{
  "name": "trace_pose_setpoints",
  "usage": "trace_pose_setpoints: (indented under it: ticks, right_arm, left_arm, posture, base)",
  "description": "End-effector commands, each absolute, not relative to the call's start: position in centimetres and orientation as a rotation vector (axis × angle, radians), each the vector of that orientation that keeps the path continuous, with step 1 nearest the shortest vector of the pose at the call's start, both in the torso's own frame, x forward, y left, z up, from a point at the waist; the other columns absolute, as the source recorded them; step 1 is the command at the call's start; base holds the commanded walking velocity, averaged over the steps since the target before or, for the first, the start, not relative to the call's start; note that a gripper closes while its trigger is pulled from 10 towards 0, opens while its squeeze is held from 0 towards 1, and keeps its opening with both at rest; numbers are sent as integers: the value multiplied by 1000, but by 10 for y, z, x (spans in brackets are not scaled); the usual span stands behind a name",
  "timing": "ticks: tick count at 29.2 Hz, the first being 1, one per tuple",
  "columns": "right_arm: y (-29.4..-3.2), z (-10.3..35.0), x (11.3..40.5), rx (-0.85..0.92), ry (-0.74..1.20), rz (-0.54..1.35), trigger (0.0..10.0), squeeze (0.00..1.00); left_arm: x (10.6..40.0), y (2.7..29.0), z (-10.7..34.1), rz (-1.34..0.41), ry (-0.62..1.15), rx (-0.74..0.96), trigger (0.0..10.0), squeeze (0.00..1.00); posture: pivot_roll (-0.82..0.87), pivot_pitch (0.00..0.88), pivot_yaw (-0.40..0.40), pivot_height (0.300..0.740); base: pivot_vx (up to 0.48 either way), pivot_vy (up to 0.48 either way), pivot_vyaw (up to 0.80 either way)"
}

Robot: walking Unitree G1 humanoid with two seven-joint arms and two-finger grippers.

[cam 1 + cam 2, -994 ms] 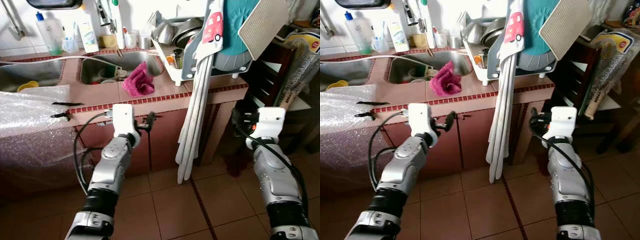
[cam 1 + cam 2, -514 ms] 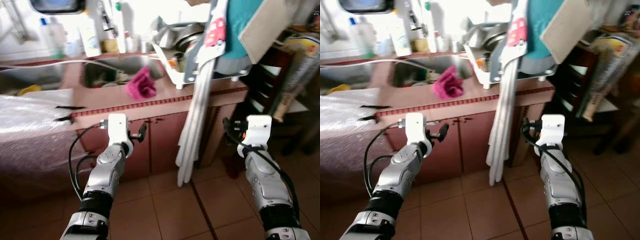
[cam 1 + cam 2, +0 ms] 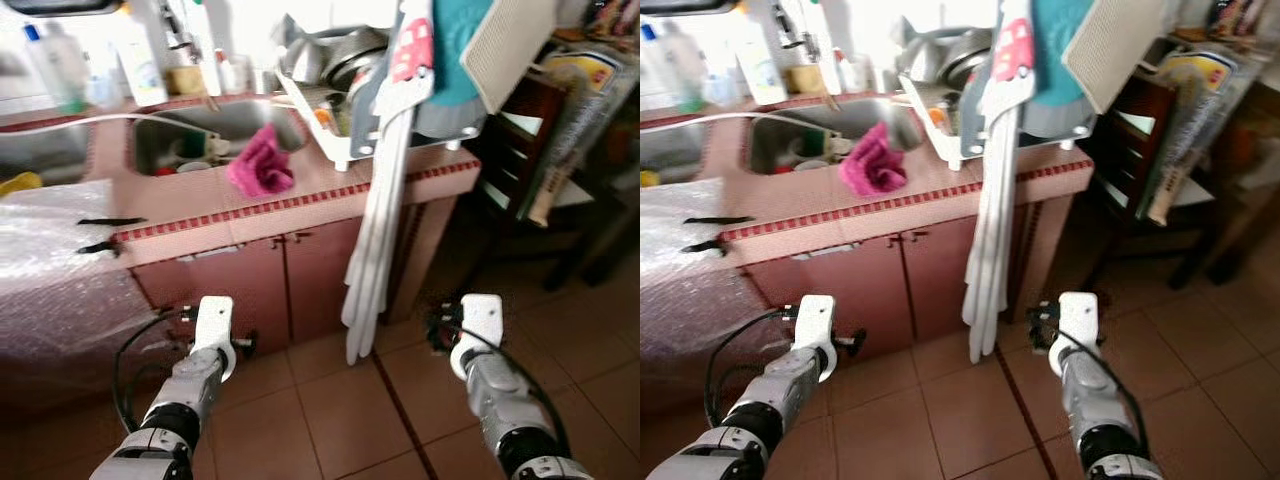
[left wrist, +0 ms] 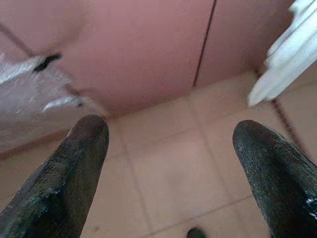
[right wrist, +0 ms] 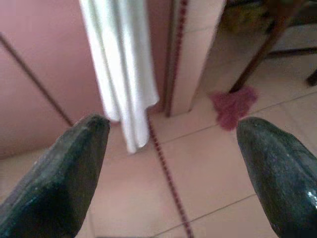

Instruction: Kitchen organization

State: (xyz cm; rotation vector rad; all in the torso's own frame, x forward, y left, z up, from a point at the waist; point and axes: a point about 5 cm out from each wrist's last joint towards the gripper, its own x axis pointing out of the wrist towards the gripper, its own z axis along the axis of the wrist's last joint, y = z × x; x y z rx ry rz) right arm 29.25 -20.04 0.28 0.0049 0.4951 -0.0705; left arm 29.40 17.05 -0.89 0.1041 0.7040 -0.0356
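You are in the approach step: both pincers, left pincer (image 4: 168,163) and right pincer (image 5: 171,168), hang spread and empty above the floor, while the pink cloth (image 3: 260,165) lies on the surface (image 3: 190,195) beside the sink (image 3: 215,125); lower both arms further next.

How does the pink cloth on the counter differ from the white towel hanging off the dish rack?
The pink cloth is crumpled in a heap on the counter beside the sink; the white towel hangs straight and long, past the cabinet doors almost to the floor. The cloth is magenta, the towel white with a red car print. Both are fabric.
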Motion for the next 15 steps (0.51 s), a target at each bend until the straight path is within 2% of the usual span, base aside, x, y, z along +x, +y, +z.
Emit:
trace_pose_setpoints:
  ticks: [1,2,8,13,15]
  right_arm:
    - [-202,-11,282,20,580,-90,10000,0]
    - [-199,-25,269,-25,655,-80,10000,0]
    - [-194,-50,241,-8,796,-83,10000,0]
    - [-196,-56,232,23,842,-104,10000,0]
    - [-196,-57,231,16,851,-96,10000,0]
  left_arm:
    - [285,172,-18,-44,750,160,10000,0]
    - [277,173,-27,-66,791,219,10000,0]
    - [261,176,-40,-103,870,248,10000,0]
    - [237,186,-56,-91,976,243,10000,0]
    - [234,187,-58,-87,985,250,10000,0]
  posture:
    - [-63,0,33,740]
    - [-57,0,26,740]
    - [-46,0,9,740]
    - [-64,0,19,740]
    - [-65,0,19,740]
  base:
    - [0,0,0]
    - [0,0,0]
    - [0,0,0]
    - [0,0,0]
    - [0,0,-731]
